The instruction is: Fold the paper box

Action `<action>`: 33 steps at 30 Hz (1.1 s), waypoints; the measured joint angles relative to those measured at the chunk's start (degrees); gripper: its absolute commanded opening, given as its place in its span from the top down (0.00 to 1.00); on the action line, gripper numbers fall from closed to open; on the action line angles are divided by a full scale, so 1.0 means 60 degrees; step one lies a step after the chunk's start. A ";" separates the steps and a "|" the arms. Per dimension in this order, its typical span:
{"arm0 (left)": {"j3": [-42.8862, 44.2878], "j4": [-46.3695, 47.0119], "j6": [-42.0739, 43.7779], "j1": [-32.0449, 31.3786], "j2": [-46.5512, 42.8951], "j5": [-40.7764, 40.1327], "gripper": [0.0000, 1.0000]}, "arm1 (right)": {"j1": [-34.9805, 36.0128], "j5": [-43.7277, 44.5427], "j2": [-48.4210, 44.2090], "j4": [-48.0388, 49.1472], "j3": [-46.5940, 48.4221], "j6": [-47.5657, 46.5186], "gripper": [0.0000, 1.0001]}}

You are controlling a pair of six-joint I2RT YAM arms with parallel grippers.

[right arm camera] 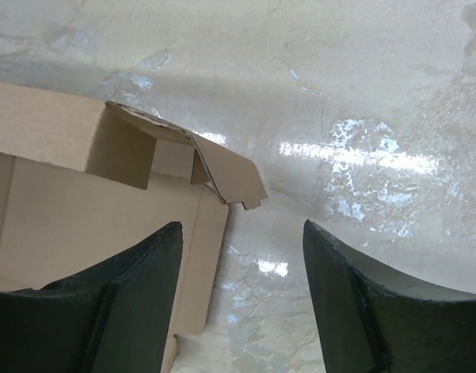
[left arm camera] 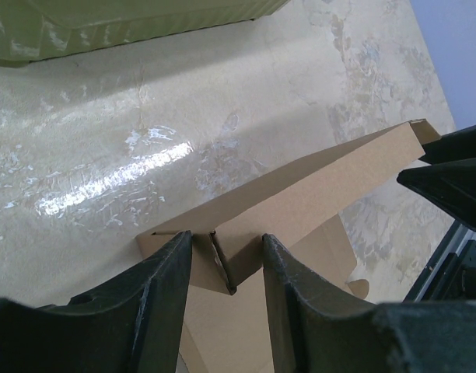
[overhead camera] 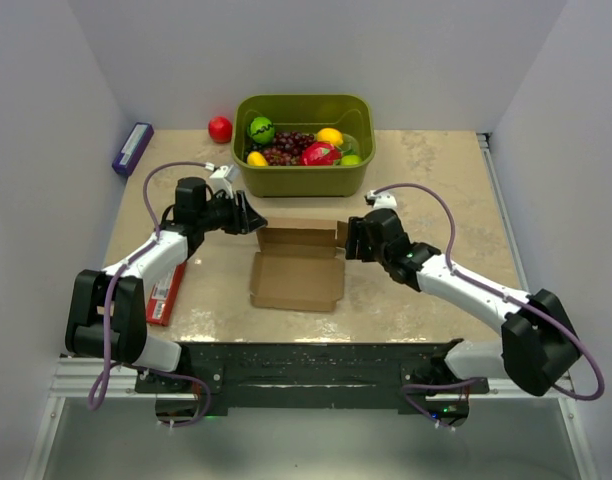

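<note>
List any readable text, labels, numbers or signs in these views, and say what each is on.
No text is legible in any view.
paper box: plain brown, no print showing.
red pack: pale markings, too small to read.
purple pack: too small and blurred to read.
green tub: no label visible.

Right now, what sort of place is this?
Likely a robot test cell: plain white walls enclose a marbled beige tabletop holding an olive-green plastic tub of fruit and a brown cardboard box blank.
</note>
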 measured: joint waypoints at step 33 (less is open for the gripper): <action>0.0036 0.0004 0.0040 -0.0193 -0.0015 -0.0240 0.55 | 0.0780 0.0248 0.2838 -0.0714 0.2401 -0.1060 0.99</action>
